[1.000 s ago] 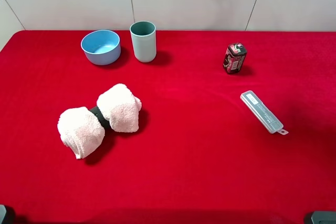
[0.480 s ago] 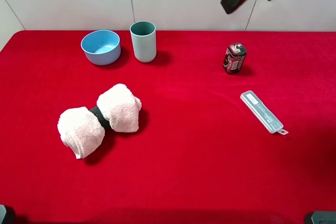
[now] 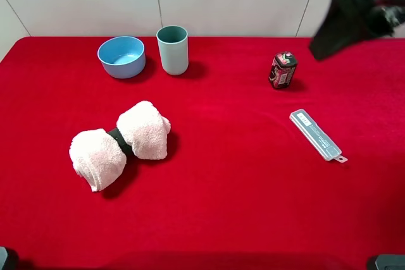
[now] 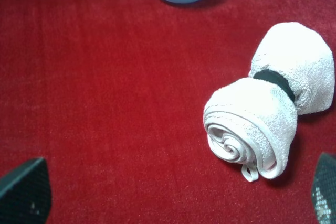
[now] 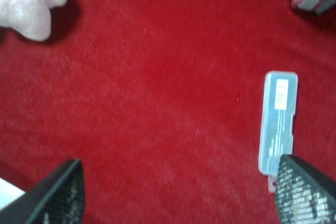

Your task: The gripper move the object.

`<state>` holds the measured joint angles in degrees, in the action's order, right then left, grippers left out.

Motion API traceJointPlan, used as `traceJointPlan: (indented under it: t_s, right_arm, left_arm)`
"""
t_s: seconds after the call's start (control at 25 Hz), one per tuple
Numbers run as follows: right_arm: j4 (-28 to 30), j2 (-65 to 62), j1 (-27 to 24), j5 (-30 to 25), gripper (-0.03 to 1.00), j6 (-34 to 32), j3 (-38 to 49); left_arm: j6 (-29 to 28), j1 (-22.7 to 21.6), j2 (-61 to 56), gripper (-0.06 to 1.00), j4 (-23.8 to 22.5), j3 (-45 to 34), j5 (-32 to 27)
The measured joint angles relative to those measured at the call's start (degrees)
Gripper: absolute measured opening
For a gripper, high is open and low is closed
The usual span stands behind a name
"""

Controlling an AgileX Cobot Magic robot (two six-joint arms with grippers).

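High cam looks down over whole table; both wrist cams face down, close, sharing the rolled towel (image 3: pixel 120 143) (image 4: pixel 268 119) (image 5: pixel 29 1).

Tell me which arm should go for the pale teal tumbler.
Left, probably. The pale teal-green plastic tumbler stands left of centre and shows in the left wrist view; the right gripper hangs at the far right, its camera missing it.

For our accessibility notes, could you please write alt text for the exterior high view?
A pale teal tumbler stands untouched at the back of a red table, beside a light-blue bowl. A black gripper hangs blurred at upper right above a small red can and clear case; a rolled pink towel lies front left.
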<state>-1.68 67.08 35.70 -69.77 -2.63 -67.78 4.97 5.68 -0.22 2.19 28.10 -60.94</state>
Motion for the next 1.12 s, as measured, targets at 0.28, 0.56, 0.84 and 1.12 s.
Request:
traceJointPlan:
  t_s: [0.28, 0.56, 0.84, 1.12]
  right_arm:
    - [0.2, -11.6, -1.9, 3.8, 0.56, -1.1, 10.0]
    - [0.3, -24.3, -12.3, 6.2, 0.56, -2.5, 18.0]
    - [0.5, -39.9, -24.0, 7.2, 0.56, -2.7, 26.7]
    - [1.7, -55.6, -31.3, 7.3, 0.56, -2.7, 32.2]
  left_arm:
    - [0.0, 0.0, 0.0, 0.98, 0.0, 0.0, 0.0]
    - [0.0, 0.0, 0.0, 0.98, 0.0, 0.0, 0.0]
    - [0.0, 0.0, 0.0, 0.98, 0.0, 0.0, 0.0]
    - [0.0, 0.0, 0.0, 0.98, 0.0, 0.0, 0.0]
